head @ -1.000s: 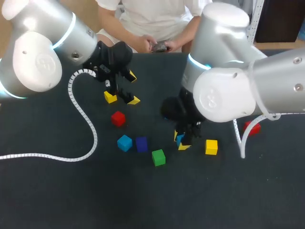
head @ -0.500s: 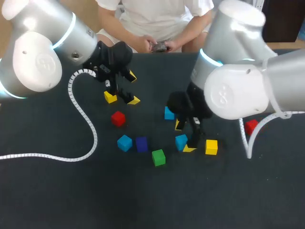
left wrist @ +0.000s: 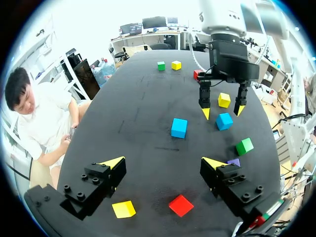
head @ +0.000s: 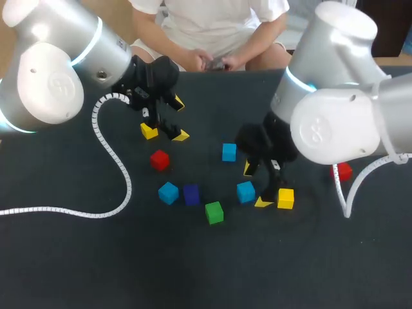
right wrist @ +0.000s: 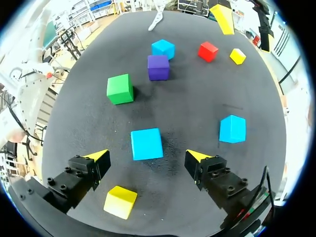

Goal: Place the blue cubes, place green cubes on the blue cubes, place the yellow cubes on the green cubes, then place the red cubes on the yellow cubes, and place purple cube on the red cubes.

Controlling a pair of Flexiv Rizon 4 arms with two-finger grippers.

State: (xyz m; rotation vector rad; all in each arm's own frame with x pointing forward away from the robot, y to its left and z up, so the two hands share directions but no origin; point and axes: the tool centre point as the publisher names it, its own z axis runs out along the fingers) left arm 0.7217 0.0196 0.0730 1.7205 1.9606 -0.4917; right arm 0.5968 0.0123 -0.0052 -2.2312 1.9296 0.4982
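on the dark matte desk i count eleven loose cubes, none stacked on another.

blue cubes, three: one blue cube sits near the middle, a second blue cube lies nearer the far edge, and a third blue cube lies just beside the purple cube, the only purple one.

green cubes, two: a green cube near the purple one, on the side toward me, and another green cube far off past my right arm, seen only from the left wrist.

yellow cubes, three: a yellow cube just beside my right fingers, a yellow cube just beside my left fingers, and a yellow cube next to the far green one.

red cubes, two: a red cube near my left arm's end of the desk, and a red cube partly behind my right arm.

my right fingers are spread wide. from the right wrist the middle blue cube rests on the desk between them, with a gap on each side. my left fingers are also spread and grasp nothing, hanging above the desk.

a white ribbed cable from my left arm loops across the desk surface.
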